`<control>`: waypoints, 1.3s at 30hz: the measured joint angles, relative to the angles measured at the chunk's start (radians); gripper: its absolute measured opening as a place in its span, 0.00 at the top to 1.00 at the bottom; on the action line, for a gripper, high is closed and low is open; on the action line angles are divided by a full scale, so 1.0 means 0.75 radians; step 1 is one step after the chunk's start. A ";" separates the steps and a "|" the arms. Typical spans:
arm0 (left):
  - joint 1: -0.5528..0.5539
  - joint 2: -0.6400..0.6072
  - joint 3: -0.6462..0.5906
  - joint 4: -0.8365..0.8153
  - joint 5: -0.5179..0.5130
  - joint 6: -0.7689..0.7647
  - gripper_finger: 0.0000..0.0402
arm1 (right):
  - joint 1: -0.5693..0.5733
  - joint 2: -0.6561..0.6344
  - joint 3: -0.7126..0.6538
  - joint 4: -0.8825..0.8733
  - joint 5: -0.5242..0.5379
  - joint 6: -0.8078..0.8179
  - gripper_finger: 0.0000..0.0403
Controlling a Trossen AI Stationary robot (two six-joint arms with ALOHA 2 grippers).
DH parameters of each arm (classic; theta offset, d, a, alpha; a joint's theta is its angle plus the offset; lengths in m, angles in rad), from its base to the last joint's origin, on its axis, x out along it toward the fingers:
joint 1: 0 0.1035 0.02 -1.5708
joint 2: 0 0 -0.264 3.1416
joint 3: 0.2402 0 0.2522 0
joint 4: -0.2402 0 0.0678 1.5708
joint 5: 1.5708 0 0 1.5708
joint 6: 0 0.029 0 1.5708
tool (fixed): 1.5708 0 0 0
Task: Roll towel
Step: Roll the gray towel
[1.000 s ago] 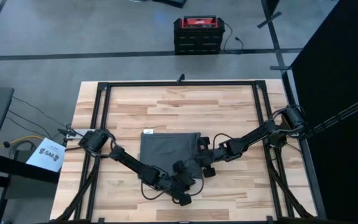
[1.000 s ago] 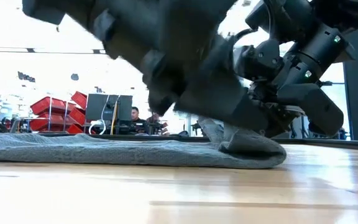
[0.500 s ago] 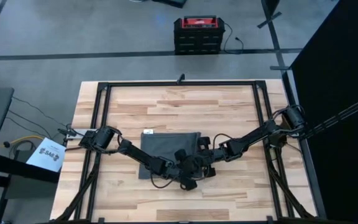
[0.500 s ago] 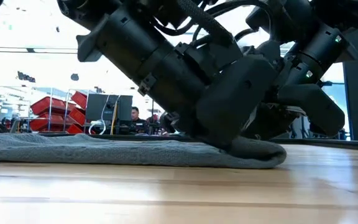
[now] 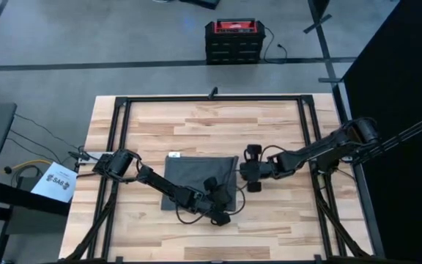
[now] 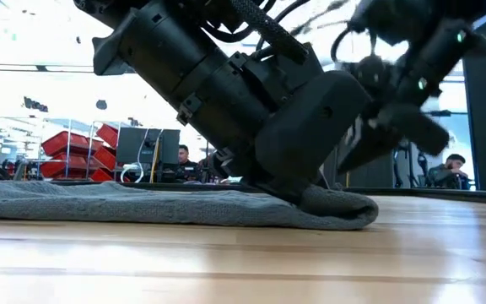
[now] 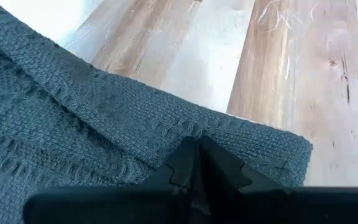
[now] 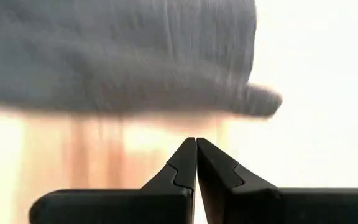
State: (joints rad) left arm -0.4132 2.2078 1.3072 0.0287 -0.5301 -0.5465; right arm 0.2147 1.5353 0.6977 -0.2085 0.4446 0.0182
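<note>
left gripper [image 5: 220, 199] clenched, pressed on towel [image 5: 193, 176] corner | right gripper [image 5: 249, 169] clenched empty (beside towel) | edge should be tucked tightly, evenly

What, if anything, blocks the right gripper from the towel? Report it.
Nothing visible. The right gripper, shut, hangs just off the towel edge with only bare table between them. The left gripper, also shut, presses on the towel's near right corner, off that path.
</note>
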 joint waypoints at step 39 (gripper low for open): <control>0.134 -0.256 -0.118 -0.516 -0.118 0.060 0.96 | -0.077 0.146 -0.053 0.418 -0.216 -0.236 1.00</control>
State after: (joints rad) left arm -0.3125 2.0159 1.2190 -0.3583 -0.6187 -0.5011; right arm 0.1570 1.6447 0.6579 0.1051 0.2825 -0.1586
